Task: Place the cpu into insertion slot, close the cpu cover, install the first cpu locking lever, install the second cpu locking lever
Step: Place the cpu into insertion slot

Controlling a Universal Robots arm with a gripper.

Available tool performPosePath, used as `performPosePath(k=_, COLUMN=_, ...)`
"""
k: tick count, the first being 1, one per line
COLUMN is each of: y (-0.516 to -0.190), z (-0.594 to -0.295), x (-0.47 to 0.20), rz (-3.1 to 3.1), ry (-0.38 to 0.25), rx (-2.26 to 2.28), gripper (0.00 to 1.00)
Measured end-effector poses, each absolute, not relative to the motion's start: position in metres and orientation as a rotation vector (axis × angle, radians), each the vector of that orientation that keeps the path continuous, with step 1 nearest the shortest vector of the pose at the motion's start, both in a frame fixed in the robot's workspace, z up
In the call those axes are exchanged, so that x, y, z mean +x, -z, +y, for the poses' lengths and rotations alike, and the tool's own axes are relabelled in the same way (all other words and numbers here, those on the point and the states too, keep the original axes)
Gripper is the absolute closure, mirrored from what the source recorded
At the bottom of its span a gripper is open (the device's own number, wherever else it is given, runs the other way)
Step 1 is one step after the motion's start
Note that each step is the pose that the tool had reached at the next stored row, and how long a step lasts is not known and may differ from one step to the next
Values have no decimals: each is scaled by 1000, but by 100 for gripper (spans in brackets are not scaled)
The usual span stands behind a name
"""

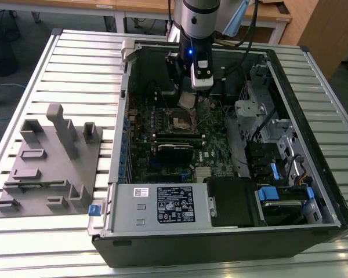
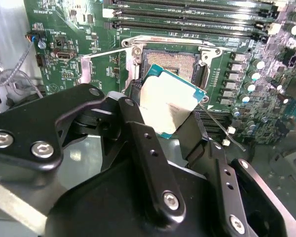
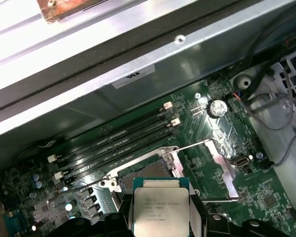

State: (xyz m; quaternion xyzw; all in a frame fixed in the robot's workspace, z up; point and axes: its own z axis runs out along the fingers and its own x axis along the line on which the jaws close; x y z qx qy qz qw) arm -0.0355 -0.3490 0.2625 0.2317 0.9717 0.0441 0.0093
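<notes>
First wrist view shows tool (image 3: 161,223) clamping the cpu (image 3: 161,206), its print unreadable.

Small square cpu (image 2: 168,102): dull, smooth silver metal top. Green motherboard (image 2: 69,29): slightly glossy. Ribbed silver table (image 1: 64,63): satin metal. Grey block fixture (image 1: 52,174): matt plastic.

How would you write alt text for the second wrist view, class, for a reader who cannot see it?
The gripper holds the cpu, a square silver chip, between its black jaws, not yet seated. Just beyond it the insertion slot on the green motherboard lies open and empty, with dark memory slots farther off.
</notes>
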Motion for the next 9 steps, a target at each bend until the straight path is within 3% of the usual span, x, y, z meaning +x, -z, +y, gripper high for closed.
performPosePath(k=9, y=-262, z=-349, x=-35, rz=3002, ry=-136, rx=838, gripper=46)
